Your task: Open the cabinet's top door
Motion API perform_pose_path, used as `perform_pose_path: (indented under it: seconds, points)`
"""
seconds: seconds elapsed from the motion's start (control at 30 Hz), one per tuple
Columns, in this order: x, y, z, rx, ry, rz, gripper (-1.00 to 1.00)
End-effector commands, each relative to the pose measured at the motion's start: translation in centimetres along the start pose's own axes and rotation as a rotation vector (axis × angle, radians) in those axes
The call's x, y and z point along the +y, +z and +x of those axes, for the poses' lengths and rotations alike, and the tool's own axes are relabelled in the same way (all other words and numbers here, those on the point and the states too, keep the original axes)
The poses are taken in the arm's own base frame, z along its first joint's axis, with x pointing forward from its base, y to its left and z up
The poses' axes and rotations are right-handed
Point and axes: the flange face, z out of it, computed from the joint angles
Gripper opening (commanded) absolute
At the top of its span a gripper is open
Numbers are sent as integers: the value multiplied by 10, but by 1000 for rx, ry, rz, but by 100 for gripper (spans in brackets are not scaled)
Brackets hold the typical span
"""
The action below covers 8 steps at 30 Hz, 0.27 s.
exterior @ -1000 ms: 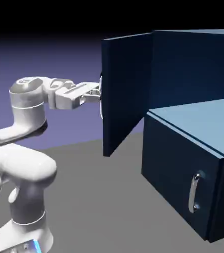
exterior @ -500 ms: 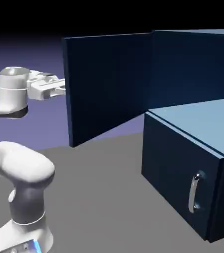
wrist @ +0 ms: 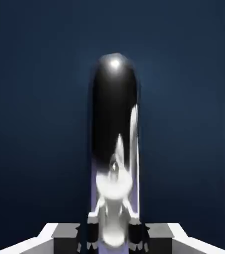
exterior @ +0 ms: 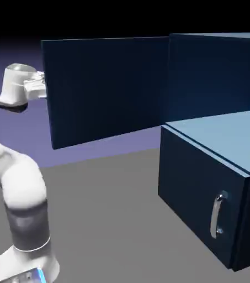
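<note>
The gripper (wrist: 113, 233) is pressed shut on the top door's silver handle (wrist: 115, 144), seen close in the hand view. The top door (exterior: 107, 88) is swung wide open, left of the cabinet (exterior: 215, 143). 1 lower door (exterior: 201, 204) is shut beneath.

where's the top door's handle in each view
Exterior view: not visible; it sits on the far face of the top door, near its left edge, where the pincer reaches.
Hand view: the handle fills the middle, upright, clamped in the pincer.
Shared landmark: the dark-blue door panel.
</note>
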Motion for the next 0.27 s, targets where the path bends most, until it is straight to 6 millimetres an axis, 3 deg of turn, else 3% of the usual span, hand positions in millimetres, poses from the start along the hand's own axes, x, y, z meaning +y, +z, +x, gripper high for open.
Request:
perform_pose_path:
  seconds: [0.0, 0.23]
  points:
    - [-1, -6, -1, 11, 0, -11, -100]
    - [-13, -44, -13, 78, 0, -78, -100]
